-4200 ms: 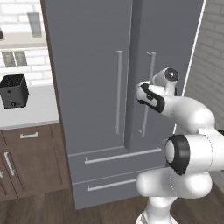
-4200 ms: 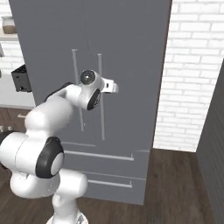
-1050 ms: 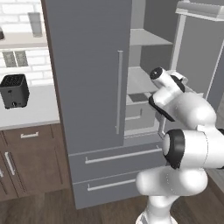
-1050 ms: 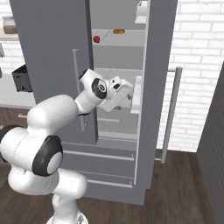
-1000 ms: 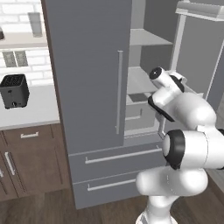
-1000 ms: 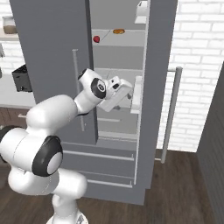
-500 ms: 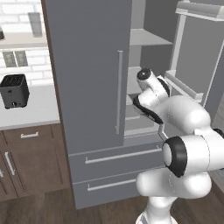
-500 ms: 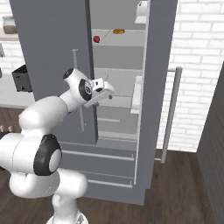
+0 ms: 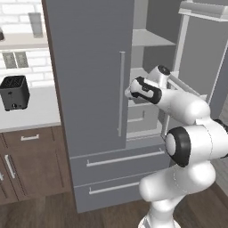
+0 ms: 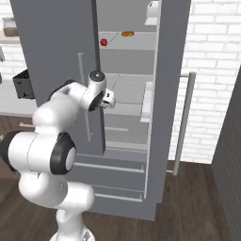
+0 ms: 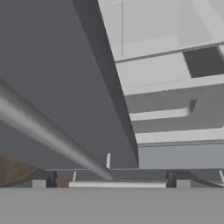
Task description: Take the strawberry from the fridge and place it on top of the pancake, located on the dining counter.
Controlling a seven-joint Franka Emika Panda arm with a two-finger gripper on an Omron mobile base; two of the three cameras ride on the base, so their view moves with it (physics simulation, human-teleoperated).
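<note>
The grey fridge (image 9: 89, 67) stands with its left door shut and its right door (image 10: 173, 84) swung wide. A small red strawberry (image 10: 103, 42) lies on an upper pale shelf inside. My gripper (image 9: 129, 93) hangs at mid height by the inner edge of the shut left door, well below the strawberry; it is the same gripper (image 10: 112, 100) in the right base view. In the hand view the fingertips (image 11: 44, 180) stand wide apart and hold nothing, so the gripper (image 11: 109, 182) is open. It faces the left door's bar handle (image 11: 48, 131) and lower shelves. The pancake and the dining counter are out of view.
An orange-brown item (image 10: 127, 34) lies beside the strawberry, and a white door shelf sits higher up. The open door's handle (image 10: 183, 122) juts out on the right by the white brick wall. A black toaster (image 9: 13, 92) stands on the worktop above brown cabinets.
The right fridge door, shut about four seconds ago, now stands wide. In the last second my hand swung left, out from the fridge's inside to the left door's edge.
</note>
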